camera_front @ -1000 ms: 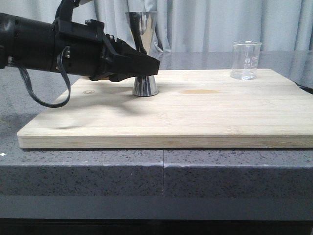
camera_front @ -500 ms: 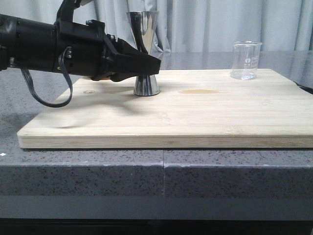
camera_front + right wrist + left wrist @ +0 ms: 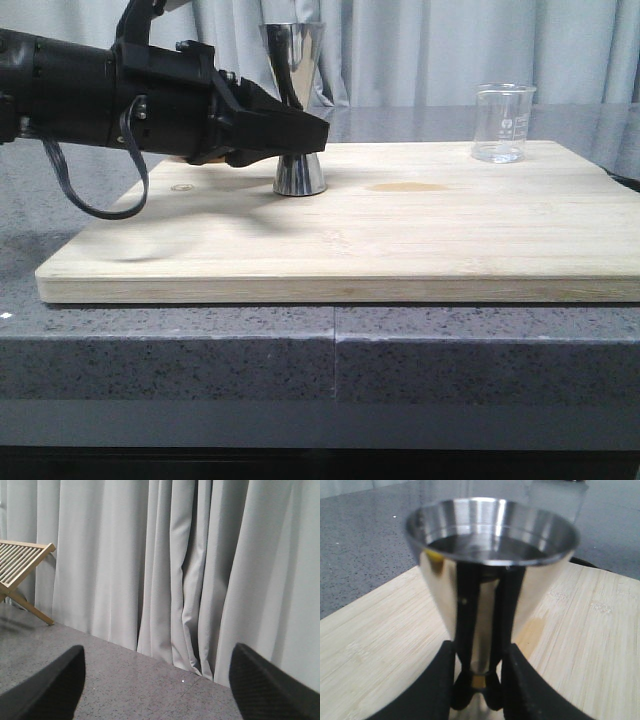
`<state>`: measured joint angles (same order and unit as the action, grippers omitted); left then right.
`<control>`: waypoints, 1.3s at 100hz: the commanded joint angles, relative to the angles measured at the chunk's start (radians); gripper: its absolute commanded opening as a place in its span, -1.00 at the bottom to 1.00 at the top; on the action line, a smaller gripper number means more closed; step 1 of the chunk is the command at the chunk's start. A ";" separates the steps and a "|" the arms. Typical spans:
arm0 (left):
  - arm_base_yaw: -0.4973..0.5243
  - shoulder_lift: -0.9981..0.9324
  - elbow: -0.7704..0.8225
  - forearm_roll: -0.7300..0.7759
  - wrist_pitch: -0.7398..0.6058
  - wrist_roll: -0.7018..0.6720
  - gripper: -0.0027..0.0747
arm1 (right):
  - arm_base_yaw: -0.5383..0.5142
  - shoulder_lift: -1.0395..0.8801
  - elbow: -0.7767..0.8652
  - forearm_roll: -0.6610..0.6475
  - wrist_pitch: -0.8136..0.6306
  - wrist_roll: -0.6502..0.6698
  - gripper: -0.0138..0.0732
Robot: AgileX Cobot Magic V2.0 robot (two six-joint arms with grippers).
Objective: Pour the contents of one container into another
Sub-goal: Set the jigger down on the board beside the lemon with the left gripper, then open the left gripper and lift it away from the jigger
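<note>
The steel jigger is stood upright on the wooden board on the counter, its narrow waist clasped between the fingers of the left gripper. The glass beaker is seen well apart at the board's far right corner. The right gripper is spread wide, grasping nothing, pointed at the curtain.

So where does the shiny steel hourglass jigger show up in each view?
Front view: shiny steel hourglass jigger stands left of centre on the pale wooden board, its waist hidden behind the left pincer.
Left wrist view: it fills the centre, fingers flanking its waist.
Right wrist view: not in it.
Shared landmark: the board.
</note>
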<state>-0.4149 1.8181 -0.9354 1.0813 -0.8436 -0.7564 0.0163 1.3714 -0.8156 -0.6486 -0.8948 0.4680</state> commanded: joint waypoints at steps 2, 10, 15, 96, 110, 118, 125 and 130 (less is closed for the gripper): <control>0.002 -0.038 -0.026 -0.029 -0.056 0.002 -0.76 | -0.003 -0.037 -0.020 0.024 -0.068 0.001 0.55; 0.002 -0.038 -0.026 -0.029 -0.056 0.002 -0.48 | -0.003 -0.037 -0.020 0.024 -0.068 0.001 0.55; 0.002 -0.038 -0.026 -0.029 -0.056 0.002 -0.32 | -0.003 -0.037 -0.020 0.024 -0.068 0.001 0.55; 0.010 -0.044 -0.026 0.009 -0.040 0.002 0.19 | -0.003 -0.037 -0.020 0.024 -0.068 0.001 0.55; 0.027 -0.049 -0.026 0.009 -0.040 0.002 0.19 | -0.003 -0.037 -0.020 0.024 -0.068 0.001 0.55; 0.039 -0.056 -0.026 0.011 -0.045 0.002 0.19 | -0.003 -0.037 -0.020 0.024 -0.068 0.001 0.55; 0.044 -0.065 -0.026 0.017 -0.045 0.000 0.19 | -0.003 -0.037 -0.020 0.024 -0.068 0.001 0.55; 0.051 -0.073 -0.026 0.018 -0.045 -0.006 0.19 | -0.003 -0.037 -0.020 0.024 -0.068 0.001 0.55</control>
<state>-0.3733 1.8103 -0.9354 1.1321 -0.8316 -0.7557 0.0163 1.3714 -0.8156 -0.6490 -0.8948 0.4698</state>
